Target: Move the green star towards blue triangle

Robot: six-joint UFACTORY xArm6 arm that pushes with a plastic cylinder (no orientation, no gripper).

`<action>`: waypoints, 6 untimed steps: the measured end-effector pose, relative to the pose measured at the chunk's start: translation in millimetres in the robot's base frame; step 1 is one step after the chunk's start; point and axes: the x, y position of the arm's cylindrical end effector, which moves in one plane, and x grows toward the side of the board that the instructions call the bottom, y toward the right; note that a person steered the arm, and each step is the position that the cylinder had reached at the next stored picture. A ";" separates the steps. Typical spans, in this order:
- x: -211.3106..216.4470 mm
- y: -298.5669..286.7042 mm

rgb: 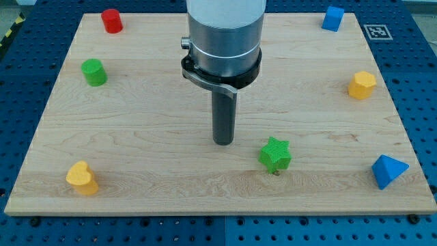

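The green star (275, 154) lies on the wooden board (136, 137) right of centre, towards the view's bottom. The blue triangle (388, 170) sits near the board's bottom right corner, well to the right of the star. My tip (223, 142) rests on the board just left of the green star and slightly above it, with a small gap between them. The arm's grey body (224, 34) rises above the rod and hides part of the board's top middle.
A red cylinder (112, 20) stands at top left, a green cylinder (93, 72) below it. A yellow heart (82, 178) sits at bottom left. A blue cube (332, 18) is at top right, a yellow hexagon block (362, 85) on the right edge.
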 end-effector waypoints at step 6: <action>32.8 103.4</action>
